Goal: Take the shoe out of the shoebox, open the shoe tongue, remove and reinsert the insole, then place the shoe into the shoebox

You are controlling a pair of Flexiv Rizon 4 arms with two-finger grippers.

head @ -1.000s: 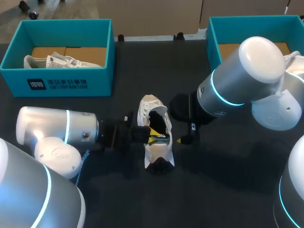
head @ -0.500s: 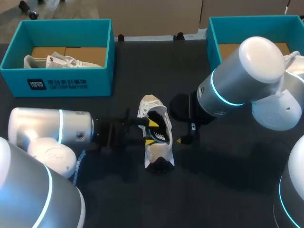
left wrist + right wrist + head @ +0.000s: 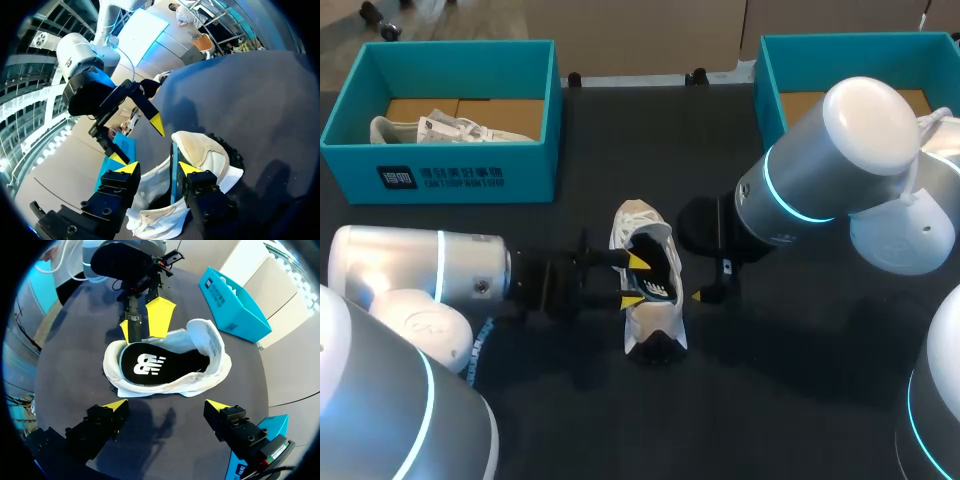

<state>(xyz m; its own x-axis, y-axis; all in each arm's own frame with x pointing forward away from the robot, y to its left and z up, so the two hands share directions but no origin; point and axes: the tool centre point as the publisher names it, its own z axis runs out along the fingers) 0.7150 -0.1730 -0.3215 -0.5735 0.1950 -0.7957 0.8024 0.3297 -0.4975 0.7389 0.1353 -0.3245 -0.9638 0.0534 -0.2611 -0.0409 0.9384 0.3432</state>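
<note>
A white shoe (image 3: 638, 222) lies in the middle of the black table, its opening up, with a black insole (image 3: 150, 365) bearing a white logo inside. My left gripper (image 3: 636, 281) comes in from the left and is open, its yellow tips apart at the shoe's opening. In the left wrist view the insole's teal edge (image 3: 205, 155) stands between the left gripper's (image 3: 158, 169) fingers, and neither finger clearly presses it. My right gripper (image 3: 166, 405) is wide open just to the right of the shoe (image 3: 210, 345), holding nothing. In the head view only one of its tips shows.
A teal shoebox (image 3: 440, 180) at the back left holds another white shoe (image 3: 440, 128). A second teal shoebox (image 3: 775, 75) stands at the back right, partly behind my right arm. Bare black table lies in front of the shoe.
My left gripper has opened: its tips, together inside the shoe a second ago, now stand apart, and the arm has drawn back a little to the left. The right arm and shoe kept still.
</note>
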